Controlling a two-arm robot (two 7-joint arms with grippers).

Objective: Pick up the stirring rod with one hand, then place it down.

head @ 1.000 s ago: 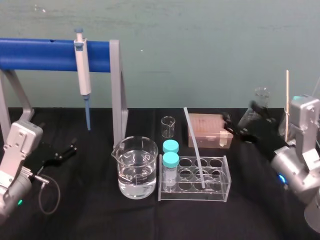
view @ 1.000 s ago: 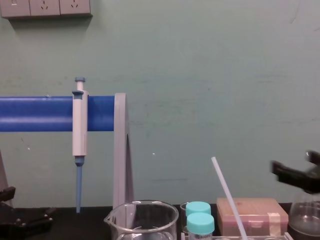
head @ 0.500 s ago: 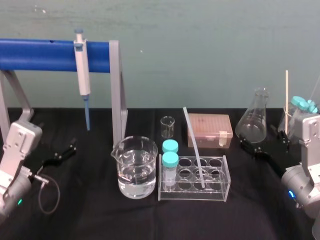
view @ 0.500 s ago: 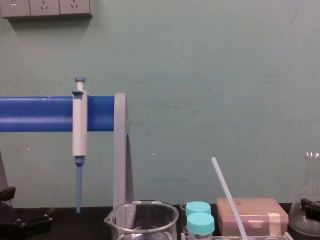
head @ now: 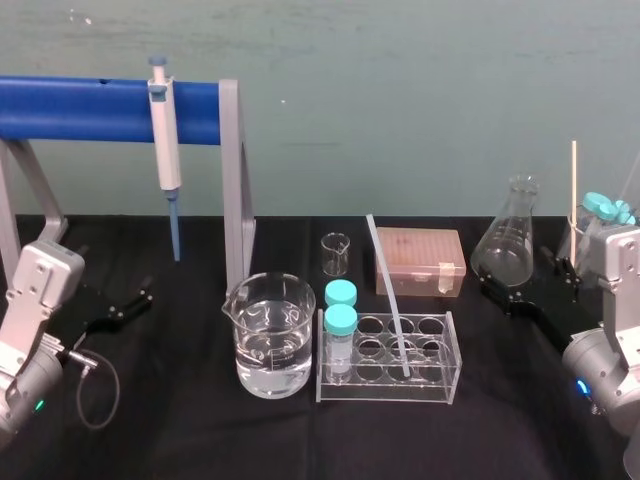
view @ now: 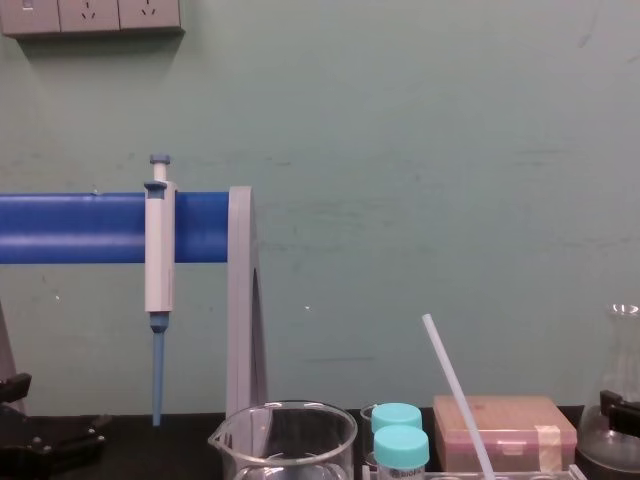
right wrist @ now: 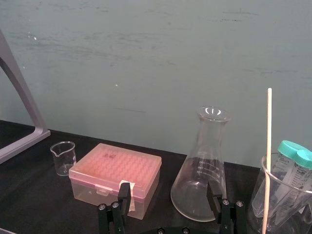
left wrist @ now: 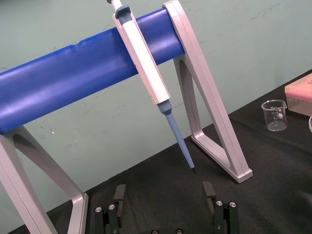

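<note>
1. Step, as I judge it: done, arm withdrawn. The stirring rod (head: 388,300) has already been picked up and put down. It leans tilted in the clear tube rack (head: 440,388), lower end down in one hole, top end over toward the pink tip box (head: 425,262).
2. R gripper (head: 538,288) sits low at the table's right, just beside the flask (head: 505,250) and well apart from the rod. Its fingers (right wrist: 122,195) are spread wide, w/ nothing pinched.
3. L gripper (head: 120,305) is parked far left. Its fingers (left wrist: 119,195) are also spread and empty.
4. Next, prob.: you leave the rod in the rack and keep both grippers at rest. Don't mistake the thin stick (head: 574,195) at far right for it.
</note>
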